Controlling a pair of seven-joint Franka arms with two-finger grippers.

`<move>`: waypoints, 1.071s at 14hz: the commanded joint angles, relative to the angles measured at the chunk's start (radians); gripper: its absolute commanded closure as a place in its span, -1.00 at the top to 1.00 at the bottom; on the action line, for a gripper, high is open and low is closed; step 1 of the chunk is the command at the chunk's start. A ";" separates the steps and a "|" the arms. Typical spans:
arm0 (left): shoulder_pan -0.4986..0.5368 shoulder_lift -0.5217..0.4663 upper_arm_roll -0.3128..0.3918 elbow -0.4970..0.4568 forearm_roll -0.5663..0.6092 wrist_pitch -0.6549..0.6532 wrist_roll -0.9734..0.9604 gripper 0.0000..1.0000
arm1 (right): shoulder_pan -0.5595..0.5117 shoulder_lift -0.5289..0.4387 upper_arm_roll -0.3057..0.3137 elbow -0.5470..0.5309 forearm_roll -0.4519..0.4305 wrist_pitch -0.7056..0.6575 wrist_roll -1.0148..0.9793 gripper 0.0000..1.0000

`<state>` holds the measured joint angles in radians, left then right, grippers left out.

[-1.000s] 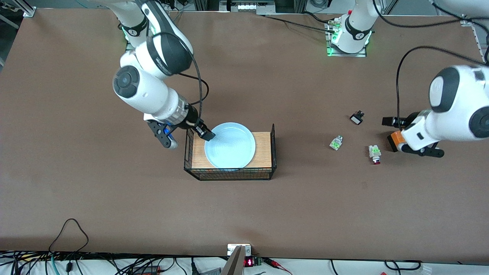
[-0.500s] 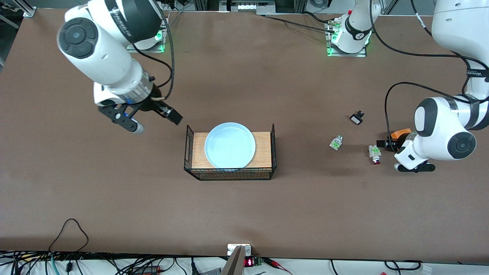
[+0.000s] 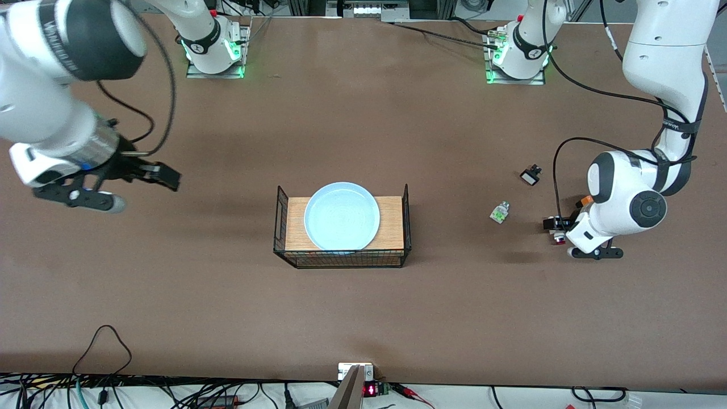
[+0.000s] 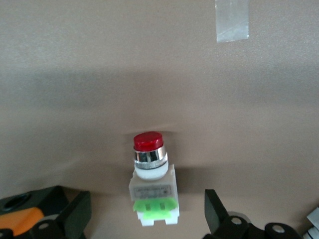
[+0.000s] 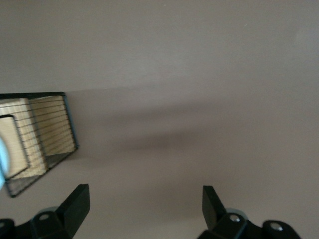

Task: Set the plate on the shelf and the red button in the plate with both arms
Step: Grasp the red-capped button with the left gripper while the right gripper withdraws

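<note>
A robotics lab. Two white arm bases point(image 3: 214, 42) are bolted onto a brown table point(image 3: 363, 318). Loose cables point(image 3: 102, 363) and a small red digital display point(image 3: 370, 389) line its near edge.

plate point(image 3: 342, 216): glossy | basket point(image 3: 406, 227): wire (wood floor) | table point(image 3: 363, 318): matt
</note>
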<state>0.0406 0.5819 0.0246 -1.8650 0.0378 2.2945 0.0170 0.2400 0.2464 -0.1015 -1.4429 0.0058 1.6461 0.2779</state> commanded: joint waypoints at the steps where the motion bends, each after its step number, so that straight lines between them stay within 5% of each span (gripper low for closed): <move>1: 0.001 0.025 0.000 -0.007 0.002 0.036 -0.009 1.00 | -0.117 -0.021 0.017 -0.048 -0.007 -0.012 -0.185 1.00; 4: -0.004 0.026 -0.002 -0.011 0.002 0.023 -0.009 -0.01 | -0.146 -0.048 0.017 -0.102 -0.009 -0.018 -0.249 1.00; 7: 0.002 0.012 -0.021 0.000 0.001 -0.027 -0.011 -0.62 | -0.151 -0.079 0.019 -0.144 -0.012 -0.020 -0.275 1.00; 10: 0.002 -0.051 -0.026 0.029 -0.001 -0.129 -0.012 -0.68 | -0.151 -0.122 0.017 -0.212 -0.012 0.044 -0.293 1.00; 15: 0.002 -0.120 -0.100 0.324 -0.056 -0.631 -0.009 -0.65 | -0.150 -0.121 0.019 -0.205 -0.006 0.047 -0.279 1.00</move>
<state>0.0402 0.4782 -0.0523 -1.6572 0.0213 1.8283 0.0075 0.0939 0.1489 -0.0915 -1.6232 0.0051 1.6763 0.0033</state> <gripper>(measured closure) 0.586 0.000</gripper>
